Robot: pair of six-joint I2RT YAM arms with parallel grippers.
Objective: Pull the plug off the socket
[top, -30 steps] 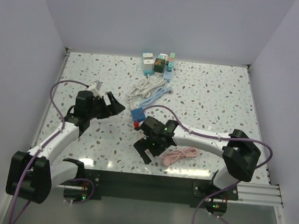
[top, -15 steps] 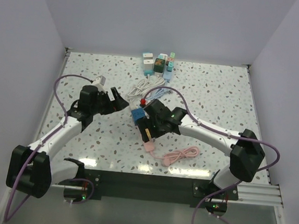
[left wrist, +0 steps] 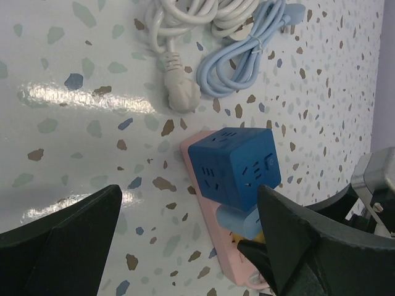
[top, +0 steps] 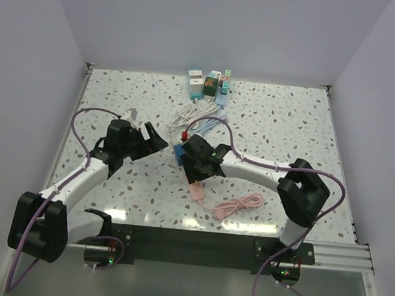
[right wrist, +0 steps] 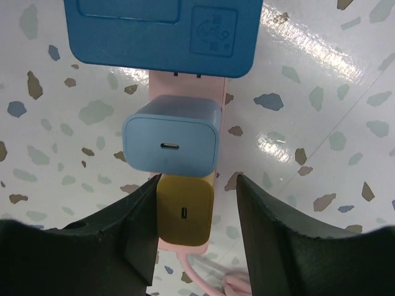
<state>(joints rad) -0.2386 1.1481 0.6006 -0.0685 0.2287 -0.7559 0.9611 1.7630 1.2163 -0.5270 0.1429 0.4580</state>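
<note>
Right fingers apart, straddling yellow plug at bottom centre of wrist view. Plug seated in pink socket; light-blue plug and blue cube above it. Left fingers apart at lower corners, cube between. Surface white, speckled, glossy; socket at its centre. Adapters at top edge, coiled cables below them. Plain lilac walls on three sides.

Plain pale lilac walls box in a white speckled worktop, glossy enough to throw back the light near its front edge.
</note>
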